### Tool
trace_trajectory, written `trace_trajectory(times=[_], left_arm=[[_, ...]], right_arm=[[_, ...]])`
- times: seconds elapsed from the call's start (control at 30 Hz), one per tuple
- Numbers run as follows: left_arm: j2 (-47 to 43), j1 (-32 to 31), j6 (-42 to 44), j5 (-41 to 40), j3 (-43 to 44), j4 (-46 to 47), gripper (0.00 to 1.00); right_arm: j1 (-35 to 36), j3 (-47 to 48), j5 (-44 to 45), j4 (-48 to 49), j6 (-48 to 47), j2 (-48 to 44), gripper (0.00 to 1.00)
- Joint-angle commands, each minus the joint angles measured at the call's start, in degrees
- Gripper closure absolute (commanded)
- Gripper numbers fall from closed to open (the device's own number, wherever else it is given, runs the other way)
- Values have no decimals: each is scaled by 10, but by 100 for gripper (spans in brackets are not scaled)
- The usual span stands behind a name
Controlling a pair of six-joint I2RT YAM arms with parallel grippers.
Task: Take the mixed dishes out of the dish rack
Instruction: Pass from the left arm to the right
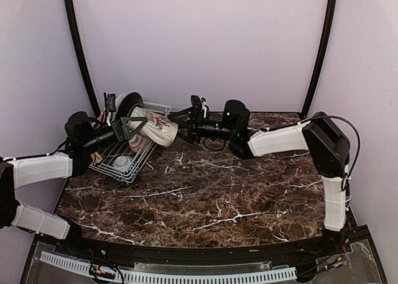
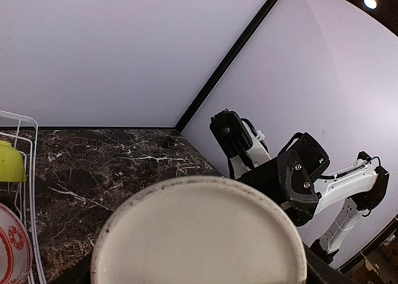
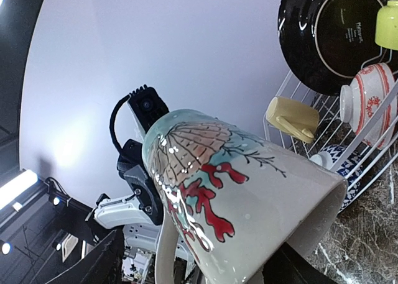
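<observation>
The cream patterned mug (image 1: 155,130) hangs on its side above the table just right of the dish rack (image 1: 134,172). My left gripper (image 1: 134,128) is shut on its base end; in the left wrist view the mug's pale bottom (image 2: 199,234) hides the fingers. My right gripper (image 1: 180,125) meets the mug's mouth end. In the right wrist view the mug (image 3: 249,197) lies between its dark fingers (image 3: 292,265), with a gap still showing beside the handle. In the rack stand a black plate (image 3: 323,35), a yellow mug (image 3: 292,117), a lime-green bowl (image 3: 387,23) and a red-and-white bowl (image 3: 367,100).
A blue-patterned small bowl (image 3: 339,163) lies low in the rack. The rack sits at the back left corner against the wall. Dark marble tabletop (image 1: 217,197) spreads in front and to the right. Black vertical posts (image 1: 78,48) stand at the back corners.
</observation>
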Motion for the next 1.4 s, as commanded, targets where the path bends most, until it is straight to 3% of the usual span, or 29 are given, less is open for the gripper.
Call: trace_trajectory(times=[0.0, 0.33, 0.47, 0.63, 0.7, 0.77, 0.87, 1.0, 1.1, 1.3, 1.37], left_arm=[[-2, -3, -51, 11, -2, 153, 99], [20, -12, -76, 6, -4, 156, 99], [28, -15, -83, 10, 0, 148, 99], [40, -20, -80, 18, 20, 97, 99], [43, -21, -78, 19, 26, 79, 93], [42, -21, -70, 14, 32, 53, 79], [32, -21, -42, -3, 42, -1, 44], [18, -21, 4, -34, 62, -105, 14], [10, -20, 41, -66, 85, -176, 3], [-7, -17, 102, -113, 108, -260, 2], [-12, -17, 112, -119, 111, -269, 2]], right_arm=[[11, -7, 2, 80, 26, -6, 32], [14, 18, 23, 111, 62, -15, 46], [13, 31, 28, 123, 72, -11, 59], [5, 36, 20, 138, 78, -10, 86], [-2, 24, 18, 144, 77, -16, 98], [-12, 3, 17, 150, 71, -27, 100], [-32, -38, 14, 152, 51, -52, 100], [-67, -116, 20, 110, 2, -109, 100], [-99, -172, 19, 53, -42, -145, 100], [-165, -271, 27, -104, -158, -245, 100], [-185, -287, 48, -201, -218, -286, 100]])
